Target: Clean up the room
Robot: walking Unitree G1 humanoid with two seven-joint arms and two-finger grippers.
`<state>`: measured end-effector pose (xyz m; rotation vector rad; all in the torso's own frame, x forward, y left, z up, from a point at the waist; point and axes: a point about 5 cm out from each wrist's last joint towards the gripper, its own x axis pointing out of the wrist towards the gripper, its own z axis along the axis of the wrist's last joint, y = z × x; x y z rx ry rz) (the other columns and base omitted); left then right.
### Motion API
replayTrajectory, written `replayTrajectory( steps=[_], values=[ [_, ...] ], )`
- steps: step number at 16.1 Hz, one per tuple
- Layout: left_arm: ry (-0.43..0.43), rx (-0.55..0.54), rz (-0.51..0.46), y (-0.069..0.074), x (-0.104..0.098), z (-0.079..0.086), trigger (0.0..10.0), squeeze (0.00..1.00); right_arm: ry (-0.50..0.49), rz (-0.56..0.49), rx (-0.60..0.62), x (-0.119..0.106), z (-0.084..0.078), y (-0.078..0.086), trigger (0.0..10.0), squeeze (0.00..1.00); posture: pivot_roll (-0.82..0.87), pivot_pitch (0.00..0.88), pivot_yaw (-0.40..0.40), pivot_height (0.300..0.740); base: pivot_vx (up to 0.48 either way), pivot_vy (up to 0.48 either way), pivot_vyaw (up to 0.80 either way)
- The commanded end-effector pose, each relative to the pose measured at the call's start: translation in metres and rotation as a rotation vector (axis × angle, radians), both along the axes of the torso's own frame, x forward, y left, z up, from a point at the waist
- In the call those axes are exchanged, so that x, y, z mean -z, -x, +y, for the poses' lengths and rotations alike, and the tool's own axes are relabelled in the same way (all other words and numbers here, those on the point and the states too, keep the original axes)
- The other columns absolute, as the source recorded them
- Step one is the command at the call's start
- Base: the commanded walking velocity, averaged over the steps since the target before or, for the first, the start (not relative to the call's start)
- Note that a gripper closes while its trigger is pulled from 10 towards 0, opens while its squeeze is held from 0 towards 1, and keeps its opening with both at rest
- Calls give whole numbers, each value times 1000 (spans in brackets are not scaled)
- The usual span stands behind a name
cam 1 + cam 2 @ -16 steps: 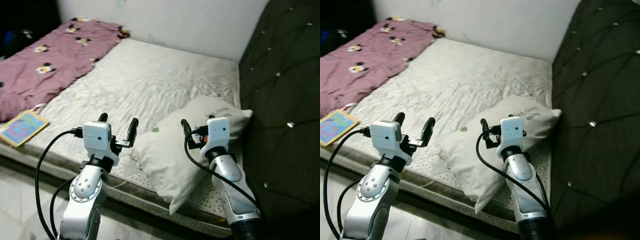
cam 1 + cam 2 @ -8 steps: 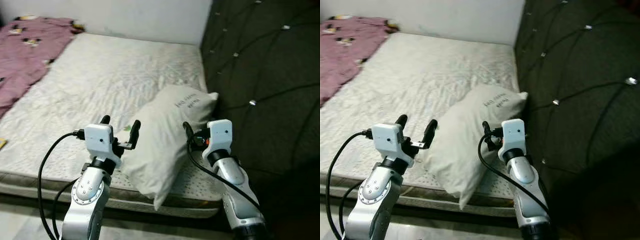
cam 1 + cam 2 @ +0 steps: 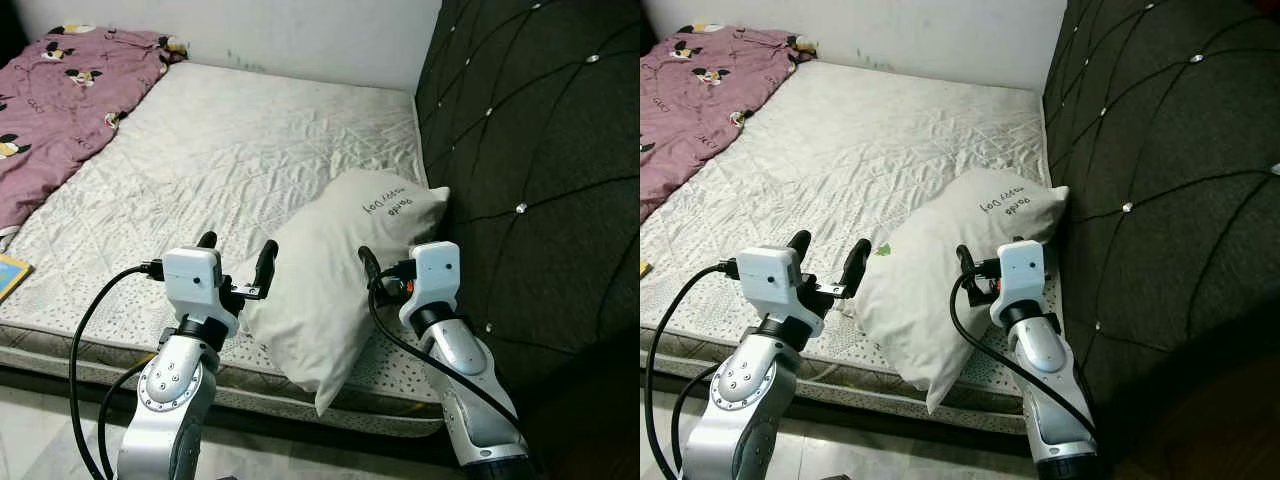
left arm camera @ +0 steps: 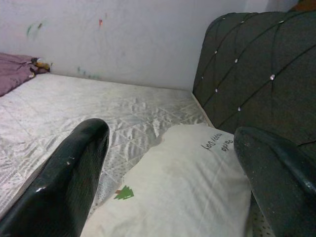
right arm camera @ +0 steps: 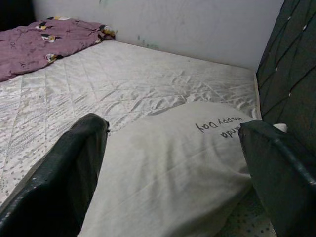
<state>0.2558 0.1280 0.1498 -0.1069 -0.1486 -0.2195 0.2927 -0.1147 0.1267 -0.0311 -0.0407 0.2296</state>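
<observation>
Left eye view, plump creased white pillow (image 3: 335, 270), quilted mattress (image 3: 230, 160), possibly satin

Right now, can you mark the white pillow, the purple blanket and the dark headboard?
white pillow (image 3: 330, 290), left eye view, on the middle of its cover.
purple blanket (image 3: 60, 110), left eye view, on its printed top.
dark headboard (image 3: 1160, 150), right eye view, on the tufted padding.

A dark quilted headboard (image 3: 530, 150) with shiny buttons stands along the right edge of the bed, a white wall (image 3: 300, 30) with some small marks rises behind the far edge, and a pale tiled floor (image 3: 40, 430) lies below the near edge.
</observation>
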Motion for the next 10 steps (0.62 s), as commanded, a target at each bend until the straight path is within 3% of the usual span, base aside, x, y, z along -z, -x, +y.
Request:
replayTrajectory(
  steps=[1, 3, 10],
  values=[
    [3, 5, -4, 1, -3, -1, 10000, 0, -7, -5, -9, -3, 0, 2, 10000, 0, -14, 143, -43, 740, 0, 0, 0],
    [4, 8, 2, 2, -4, -2, 10000, 0, -8, -1, -21, -3, 1, 4, 10000, 0, -15, 148, -42, 740, 0, 0, 0],
    [-2, 7, 10, 2, -4, -2, 10000, 0, -18, 5, -33, -4, 2, 4, 10000, 0, -16, 153, -43, 665, 0, 0, 0]
  ],
)
